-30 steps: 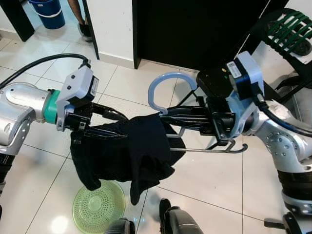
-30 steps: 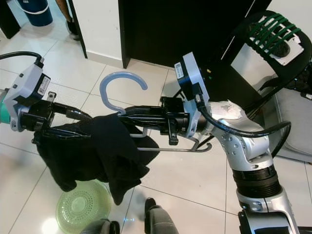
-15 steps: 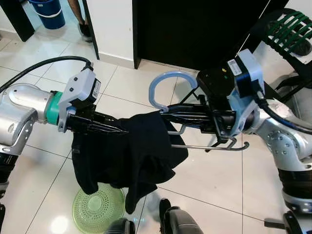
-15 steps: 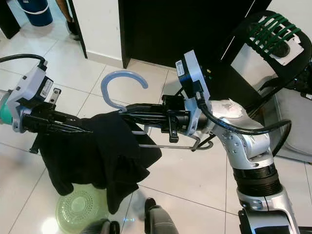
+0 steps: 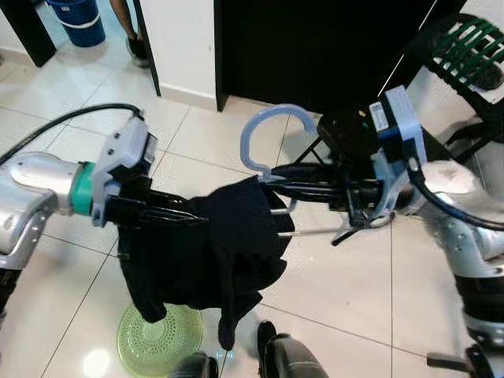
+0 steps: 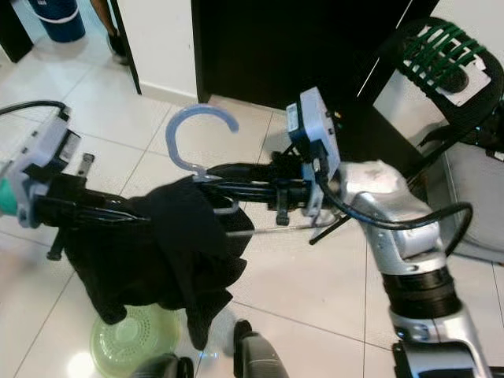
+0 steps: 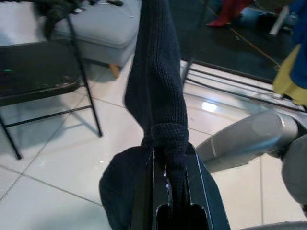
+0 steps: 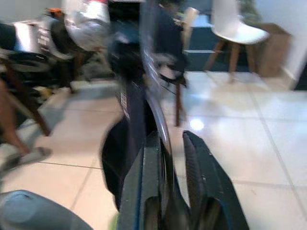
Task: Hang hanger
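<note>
The right tool (image 5: 272, 179) is open around the neck of the blue hanger (image 5: 264, 138), whose hook stands upright above the fingers while its thin bar (image 5: 315, 231) runs back under the right wrist; the hanger is held in the air over the tiled floor (image 5: 339, 276), well clear of any rail. The left tool (image 7: 169, 163) is clenched on a fold of the black knitted garment (image 5: 205, 252), which is draped over the hanger's left end and hangs down in a bunch above the green perforated dish (image 5: 157, 342) on the floor. Judgement: the step in hand is dressing and carrying the hanger toward its hanging place, which cannot be identified here. To do it well, the right tool should keep the hook upright and free of cloth, and the left tool should support the garment without dragging it off the hanger arm; the bunched cloth looks liable to slip. Count: one hanger, one garment, one green dish, two tools, one blue bucket (image 5: 77, 20) at the far left, beside a person's leg (image 5: 130, 31), and one green-slatted chair (image 5: 465, 47) at the far right.
</note>
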### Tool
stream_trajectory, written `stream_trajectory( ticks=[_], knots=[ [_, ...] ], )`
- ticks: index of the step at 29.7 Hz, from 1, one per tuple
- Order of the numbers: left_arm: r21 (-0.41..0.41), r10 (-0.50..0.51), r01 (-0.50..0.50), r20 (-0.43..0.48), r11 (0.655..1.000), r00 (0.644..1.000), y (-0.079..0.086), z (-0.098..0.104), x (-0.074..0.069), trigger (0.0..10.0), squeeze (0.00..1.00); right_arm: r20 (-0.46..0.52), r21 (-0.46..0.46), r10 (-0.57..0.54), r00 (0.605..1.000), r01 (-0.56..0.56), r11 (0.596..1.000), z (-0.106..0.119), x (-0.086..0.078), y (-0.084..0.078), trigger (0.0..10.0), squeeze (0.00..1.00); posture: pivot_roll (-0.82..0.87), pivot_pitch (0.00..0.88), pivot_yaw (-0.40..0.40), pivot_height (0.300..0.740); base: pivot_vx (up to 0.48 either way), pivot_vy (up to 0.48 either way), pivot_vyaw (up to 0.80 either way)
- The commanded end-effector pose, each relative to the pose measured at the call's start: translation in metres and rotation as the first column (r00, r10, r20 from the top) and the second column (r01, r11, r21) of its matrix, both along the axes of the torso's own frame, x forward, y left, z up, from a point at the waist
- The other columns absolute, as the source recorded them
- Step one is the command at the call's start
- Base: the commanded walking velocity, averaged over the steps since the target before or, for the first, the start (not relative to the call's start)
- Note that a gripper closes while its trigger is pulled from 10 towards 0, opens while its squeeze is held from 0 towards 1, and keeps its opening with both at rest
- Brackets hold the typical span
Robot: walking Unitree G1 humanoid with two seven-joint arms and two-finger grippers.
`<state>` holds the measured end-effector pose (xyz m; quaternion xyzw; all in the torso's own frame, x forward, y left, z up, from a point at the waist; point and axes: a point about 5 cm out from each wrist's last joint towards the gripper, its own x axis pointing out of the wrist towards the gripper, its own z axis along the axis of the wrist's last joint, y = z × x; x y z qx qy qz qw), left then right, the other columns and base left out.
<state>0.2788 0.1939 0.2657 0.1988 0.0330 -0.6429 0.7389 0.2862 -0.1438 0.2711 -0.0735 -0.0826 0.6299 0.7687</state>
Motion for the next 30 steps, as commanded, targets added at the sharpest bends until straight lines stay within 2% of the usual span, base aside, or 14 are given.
stream_trajectory(
  ticks=[1, 6, 7, 9, 10, 12, 13, 15, 16, 18, 19, 22, 26, 30],
  knots=[
    [-0.040, -0.027, 0.029, 0.037, 0.999, 0.999, -0.001, 0.011, -0.005, 10.0, 0.00, -0.024, 0.007, -0.059, 0.998, 0.059, 0.998, -0.002, 0.002, -0.010, 10.0, 1.00, 0.00, 0.132, 0.043, 0.740, 0.000, 0.000, 0.00],
    [-0.065, 0.006, -0.003, 0.055, 0.998, 0.998, 0.002, 0.016, -0.001, 10.0, 0.00, -0.029, 0.121, -0.141, 0.990, 0.143, 0.982, 0.010, 0.001, -0.034, 10.0, 1.00, 0.00, 0.132, 0.047, 0.740, 0.000, 0.000, 0.00],
    [-0.064, 0.011, -0.007, 0.059, 0.998, 0.998, 0.004, 0.017, 0.000, 10.0, 0.00, -0.030, 0.144, -0.182, 0.983, 0.185, 0.972, 0.010, 0.000, -0.046, 10.0, 0.00, 0.00, 0.131, 0.053, 0.740, 0.000, 0.000, 0.00],
    [-0.066, 0.023, -0.019, 0.060, 0.998, 0.998, 0.007, 0.020, -0.001, 10.0, 0.00, -0.043, 0.179, -0.273, 0.961, 0.276, 0.944, 0.007, 0.001, -0.068, 10.0, 0.00, -0.01, 0.130, 0.053, 0.740, 0.000, 0.000, 0.00],
    [-0.066, 0.023, -0.019, 0.060, 0.998, 0.998, 0.007, 0.020, -0.001, 10.0, 0.00, -0.043, 0.179, -0.273, 0.961, 0.276, 0.944, 0.007, 0.001, -0.068, 10.0, 0.00, -0.01, 0.130, 0.053, 0.740, 0.000, 0.000, 0.00],
    [-0.076, 0.047, -0.042, 0.067, 0.996, 0.997, 0.011, 0.025, 0.000, 10.0, 0.00, -0.170, 0.248, -0.440, 0.882, 0.471, 0.847, -0.016, 0.006, -0.104, 10.0, 0.00, -0.01, 0.129, 0.056, 0.740, 0.000, 0.000, 0.00],
    [-0.076, 0.047, -0.042, 0.067, 0.996, 0.997, 0.011, 0.025, 0.000, 10.0, 0.00, -0.170, 0.248, -0.440, 0.882, 0.471, 0.847, -0.016, 0.006, -0.104, 10.0, 0.00, -0.01, 0.129, 0.056, 0.740, 0.000, 0.000, 0.00],
    [-0.083, 0.058, -0.052, 0.071, 0.995, 0.996, 0.013, 0.027, 0.001, 10.0, 0.00, -0.340, 0.269, -0.496, 0.799, 0.588, 0.763, -0.055, 0.006, -0.117, 10.0, 0.00, -0.01, 0.130, 0.062, 0.740, 0.000, 0.000, 0.00],
    [-0.083, 0.058, -0.052, 0.071, 0.995, 0.996, 0.013, 0.027, 0.001, 10.0, 0.00, -0.340, 0.269, -0.496, 0.799, 0.588, 0.763, -0.055, 0.006, -0.117, 10.0, 0.00, -0.01, 0.130, 0.062, 0.740, 0.000, 0.000, 0.00],
    [-0.084, 0.053, -0.047, 0.065, 0.995, 0.996, 0.013, 0.029, 0.001, 10.0, 0.00, -0.453, 0.250, -0.441, 0.775, 0.585, 0.771, -0.093, 0.001, -0.090, 10.0, 0.00, 0.00, 0.130, 0.068, 0.740, 0.000, 0.000, 0.00],
    [-0.084, 0.053, -0.047, 0.065, 0.995, 0.996, 0.013, 0.029, 0.001, 10.0, 0.00, -0.453, 0.250, -0.441, 0.775, 0.585, 0.771, -0.093, 0.001, -0.090, 10.0, 0.00, 0.00, 0.130, 0.068, 0.740, 0.000, 0.000, 0.00],
    [-0.097, 0.046, -0.041, 0.048, 0.994, 0.998, 0.014, 0.033, 0.003, 10.0, 0.00, -0.526, 0.237, -0.392, 0.754, 0.573, 0.785, -0.123, -0.001, -0.046, 10.0, 0.00, 0.01, 0.127, 0.072, 0.740, 0.000, 0.000, 0.00],
    [-0.127, 0.037, -0.031, 0.042, 0.991, 0.998, 0.011, 0.034, 0.005, 10.0, 0.00, -0.577, 0.244, -0.376, 0.725, 0.592, 0.768, -0.131, 0.004, -0.024, 10.0, 0.00, 0.01, 0.124, 0.074, 0.740, 0.000, 0.000, 0.00],
    [-0.154, 0.023, -0.016, 0.041, 0.988, 0.999, 0.003, 0.032, 0.007, 10.0, 0.00, -0.593, 0.272, -0.324, 0.737, 0.561, 0.782, -0.132, 0.006, -0.006, 10.0, 0.00, -0.01, 0.123, 0.075, 0.740, 0.000, 0.000, 0.00]
  ],
)
